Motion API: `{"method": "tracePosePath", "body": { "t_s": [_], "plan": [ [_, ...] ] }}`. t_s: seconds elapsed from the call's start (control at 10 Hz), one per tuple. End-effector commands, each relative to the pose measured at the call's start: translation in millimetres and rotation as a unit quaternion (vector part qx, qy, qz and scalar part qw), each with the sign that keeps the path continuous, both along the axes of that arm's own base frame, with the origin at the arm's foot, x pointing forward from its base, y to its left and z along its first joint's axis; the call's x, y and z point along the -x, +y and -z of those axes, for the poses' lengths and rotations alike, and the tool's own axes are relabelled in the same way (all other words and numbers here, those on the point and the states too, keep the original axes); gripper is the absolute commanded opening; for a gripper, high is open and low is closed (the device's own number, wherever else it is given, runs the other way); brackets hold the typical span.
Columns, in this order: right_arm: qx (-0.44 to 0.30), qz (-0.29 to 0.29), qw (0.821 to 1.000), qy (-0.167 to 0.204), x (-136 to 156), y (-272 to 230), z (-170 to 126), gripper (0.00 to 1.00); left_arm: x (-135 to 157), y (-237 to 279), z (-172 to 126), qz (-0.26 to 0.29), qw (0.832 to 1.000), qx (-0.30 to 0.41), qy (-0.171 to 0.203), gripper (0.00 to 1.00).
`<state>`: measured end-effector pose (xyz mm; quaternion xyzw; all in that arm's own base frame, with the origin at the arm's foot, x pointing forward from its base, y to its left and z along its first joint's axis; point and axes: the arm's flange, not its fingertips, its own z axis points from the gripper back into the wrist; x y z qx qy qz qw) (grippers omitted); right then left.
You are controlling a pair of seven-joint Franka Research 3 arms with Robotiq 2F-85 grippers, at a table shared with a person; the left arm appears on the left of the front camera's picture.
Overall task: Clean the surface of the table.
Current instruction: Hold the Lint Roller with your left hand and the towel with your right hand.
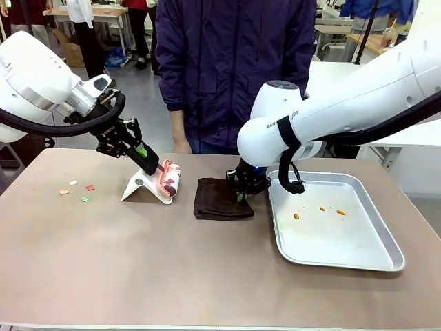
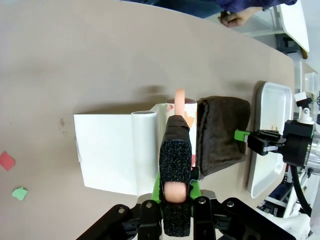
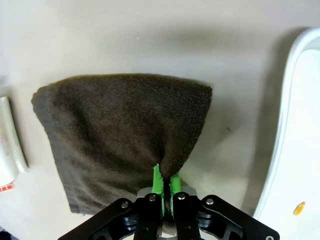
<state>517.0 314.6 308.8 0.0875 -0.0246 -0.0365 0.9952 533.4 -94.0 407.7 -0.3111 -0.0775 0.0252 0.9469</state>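
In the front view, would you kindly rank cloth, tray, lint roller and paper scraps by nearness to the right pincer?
1. Cloth, pinched in the right pincer.
2. Tray, just right.
3. Lint roller, to its left.
4. Paper scraps, far left.

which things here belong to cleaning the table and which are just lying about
Job:
table
paper scraps on it
lint roller in the left gripper
brown cloth pinched by the right gripper
metal tray with orange bits

Lying about, probably:
white stand by the roller
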Motion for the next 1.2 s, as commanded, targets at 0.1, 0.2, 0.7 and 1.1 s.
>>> {"method": "tracePosePath", "body": {
  "t_s": [0.1,0.2,0.7,1.1],
  "plan": [
    [-0.179,-0.026,0.984,0.004,6.4,-36.8,-32.7,0.0,25.3,3.8,-16.4,0.009,0.998,0.038,-0.046,0.0],
    [-0.266,-0.036,0.963,0.003,11.6,-58.0,-44.4,0.0,35.1,6.6,-24.4,0.015,0.997,0.053,-0.056,0.0],
    [-0.568,-0.103,0.817,-0.012,58.5,-165.2,-71.8,0.0,108.0,69.7,-62.0,0.046,0.981,0.171,-0.072,0.0],
    [-0.599,-0.129,0.789,-0.042,122.7,-244.5,-85.4,0.0,161.4,197.4,-56.9,0.047,0.962,0.261,-0.067,0.0]
  ]
}}
